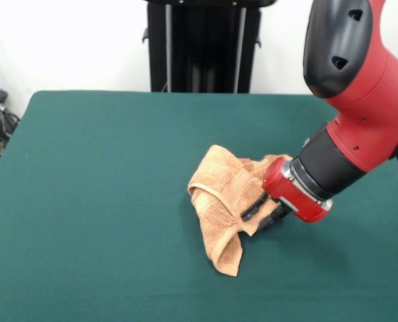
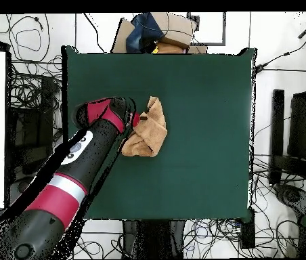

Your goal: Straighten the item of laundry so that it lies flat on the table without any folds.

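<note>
The table (image 1: 105,201) is the biggest thing here: a wide rectangle covered with dark green cloth, and most of it is bare. In the overhead view it fills the middle of the picture, with many cables on the floor around it.

The red and black arm (image 1: 360,100) comes down from the upper right of the front view and leans toward the middle of the table. In the overhead view it enters from the lower left corner and reaches up to the towel.

The towel (image 1: 219,201) is tan-orange and lies a little right of the table's centre in the front view, well away from every edge. It is not flat. It is bunched into a crumpled heap, with thick folds on its right part and one narrower flap that runs down toward the near side. A hem or band shows along one fold.

The gripper (image 1: 262,211) is at the right side of the heap, low on the table and touching the cloth. Its dark fingers are pushed into the folds; the jaws are apart, not closed on the fabric.
</note>
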{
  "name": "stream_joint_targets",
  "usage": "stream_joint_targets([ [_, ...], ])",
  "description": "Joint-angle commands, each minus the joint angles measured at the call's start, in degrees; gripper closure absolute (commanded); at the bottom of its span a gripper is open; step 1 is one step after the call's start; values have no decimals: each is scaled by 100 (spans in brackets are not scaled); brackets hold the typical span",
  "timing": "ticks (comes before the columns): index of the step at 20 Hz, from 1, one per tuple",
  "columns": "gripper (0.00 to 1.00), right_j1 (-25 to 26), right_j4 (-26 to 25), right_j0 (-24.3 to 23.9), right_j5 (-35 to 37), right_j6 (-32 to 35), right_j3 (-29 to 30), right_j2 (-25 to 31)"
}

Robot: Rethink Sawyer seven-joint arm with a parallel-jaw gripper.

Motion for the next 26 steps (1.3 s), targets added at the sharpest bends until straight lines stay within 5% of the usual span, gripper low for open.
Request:
stream_joint_targets([
  [1,100,124,-133,-77,-187,1013,-82,265],
  [17,100,-47,-189,-138,-111,730,12,399],
  [26,100,-1929,-412,-326,-18,-419,1295,935],
])
